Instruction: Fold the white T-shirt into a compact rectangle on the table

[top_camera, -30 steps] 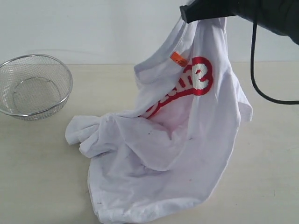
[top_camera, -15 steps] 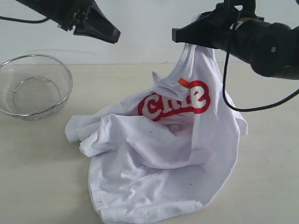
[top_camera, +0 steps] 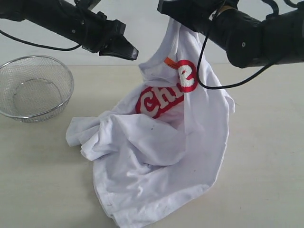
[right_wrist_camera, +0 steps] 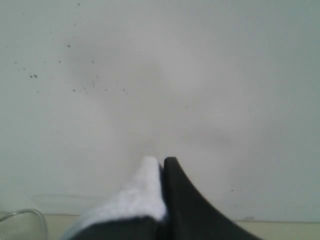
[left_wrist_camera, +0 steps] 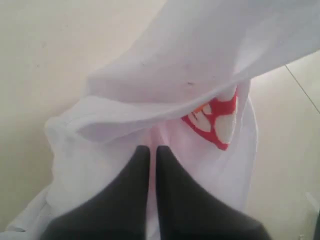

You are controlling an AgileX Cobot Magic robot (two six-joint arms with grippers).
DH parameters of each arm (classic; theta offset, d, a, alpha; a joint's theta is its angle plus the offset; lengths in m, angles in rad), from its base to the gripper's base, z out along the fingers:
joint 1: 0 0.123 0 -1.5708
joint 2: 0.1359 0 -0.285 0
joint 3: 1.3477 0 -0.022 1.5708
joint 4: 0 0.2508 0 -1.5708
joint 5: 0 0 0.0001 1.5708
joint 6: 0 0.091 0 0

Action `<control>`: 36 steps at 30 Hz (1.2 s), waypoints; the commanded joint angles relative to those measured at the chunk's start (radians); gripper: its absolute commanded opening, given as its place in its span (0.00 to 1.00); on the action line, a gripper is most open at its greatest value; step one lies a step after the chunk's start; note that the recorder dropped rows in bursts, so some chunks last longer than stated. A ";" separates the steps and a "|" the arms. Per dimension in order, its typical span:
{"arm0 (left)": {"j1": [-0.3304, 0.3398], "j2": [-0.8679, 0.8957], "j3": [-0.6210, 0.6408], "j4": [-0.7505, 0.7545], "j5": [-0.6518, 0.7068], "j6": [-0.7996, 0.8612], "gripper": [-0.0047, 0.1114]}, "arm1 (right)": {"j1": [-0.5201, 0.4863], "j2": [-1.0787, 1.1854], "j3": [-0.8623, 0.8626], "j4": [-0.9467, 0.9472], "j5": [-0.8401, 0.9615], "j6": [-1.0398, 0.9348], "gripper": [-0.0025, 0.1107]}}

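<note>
Nearest me, the white T-shirt (top_camera: 161, 156) lies with its hem crumpled on the table (top_camera: 42, 190), well below both sets of fingers. It's light, limp cotton that sags and bunches wherever it's unsupported, so I'd judge it needs 2 holds on seams or shoulder edges, not loose middle cloth. Higher up, the red lettering (top_camera: 161, 97) and orange neck tag (top_camera: 170, 61) hang just under the right gripper (top_camera: 166, 6), whose fingers are closed, pinching a fold and holding it aloft. The left gripper (top_camera: 128, 51), closed on nothing I can see, hovers just beside the collar. The table looks smooth and pale. A wire basket (top_camera: 35, 88) sits well off the left fingers, with a plain wall (right_wrist_camera: 200, 75) behind.
</note>
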 commanded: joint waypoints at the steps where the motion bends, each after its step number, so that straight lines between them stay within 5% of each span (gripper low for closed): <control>1: -0.006 0.045 0.004 -0.046 -0.013 0.035 0.08 | -0.006 0.012 -0.043 -0.118 -0.069 0.248 0.02; 19: -0.067 0.158 0.002 -0.042 -0.068 0.044 0.08 | -0.056 0.060 -0.072 -0.249 -0.068 0.431 0.02; 26: -0.083 0.170 -0.011 0.061 -0.197 -0.010 0.08 | -0.056 0.060 -0.072 -0.348 -0.038 0.471 0.02; 36: -0.083 0.263 -0.138 0.142 -0.245 -0.096 0.08 | -0.056 0.060 -0.072 -0.508 0.016 0.568 0.02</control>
